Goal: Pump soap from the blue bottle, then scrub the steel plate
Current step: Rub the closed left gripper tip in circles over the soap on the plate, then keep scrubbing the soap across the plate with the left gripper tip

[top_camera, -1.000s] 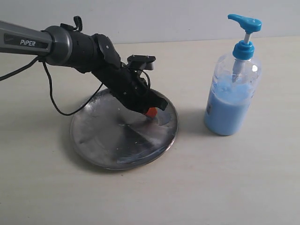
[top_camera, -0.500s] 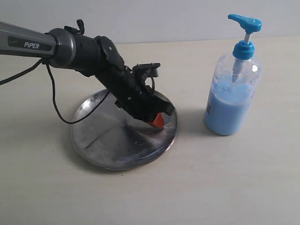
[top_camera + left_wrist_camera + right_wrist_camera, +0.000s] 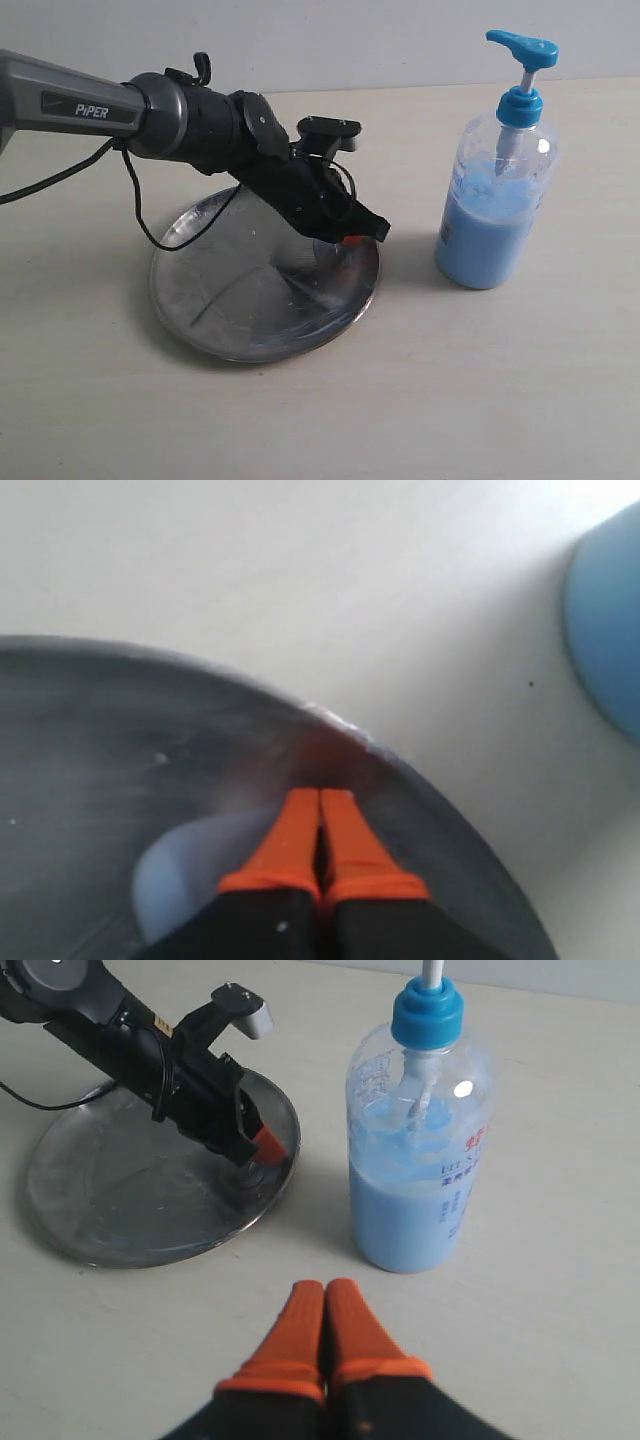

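Note:
The steel plate [image 3: 230, 300] lies left of centre on the table. My left gripper [image 3: 350, 240] is shut with nothing between its orange fingertips, which press down on the plate just inside the rim nearest the bottle. In the left wrist view the gripper [image 3: 320, 798] points at the plate's [image 3: 100, 740] rim, and a pale bluish blob of soap [image 3: 180, 865] lies beside it. The blue bottle [image 3: 495, 200] stands upright to the right, about half full, pump head up. My right gripper [image 3: 325, 1288] is shut and empty, hanging above bare table short of the bottle [image 3: 420, 1160].
A black cable [image 3: 140, 215] loops from the left arm down over the plate's far left rim. The pale table surface [image 3: 450, 400] runs around the plate and the bottle. The right arm is out of the exterior view.
My left gripper has slid a little to the right across the plate, closer to its rim on the bottle's side. The bottle has not moved.

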